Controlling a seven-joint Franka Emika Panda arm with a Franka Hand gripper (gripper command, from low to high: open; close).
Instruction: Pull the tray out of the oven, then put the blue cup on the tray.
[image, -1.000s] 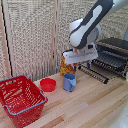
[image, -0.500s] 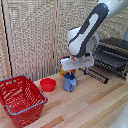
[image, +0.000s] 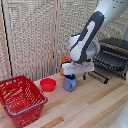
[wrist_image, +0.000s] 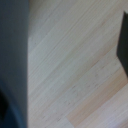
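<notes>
sitting directly under the hand (image: 74, 73), the blue cup (image: 69, 83).

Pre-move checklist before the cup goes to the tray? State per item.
1. Tray pulled out of the oven: ok, it juts out past the front.
2. Blue cup upright on the table: ok.
3. Gripper directly over the cup: ok.
4. Grip closed on the cup: not yet, fingers still open; wrist view blurred.
5. Red bowl and red basket off the cup-to-tray path: ok, both lie toward the exterior view's left.
</notes>
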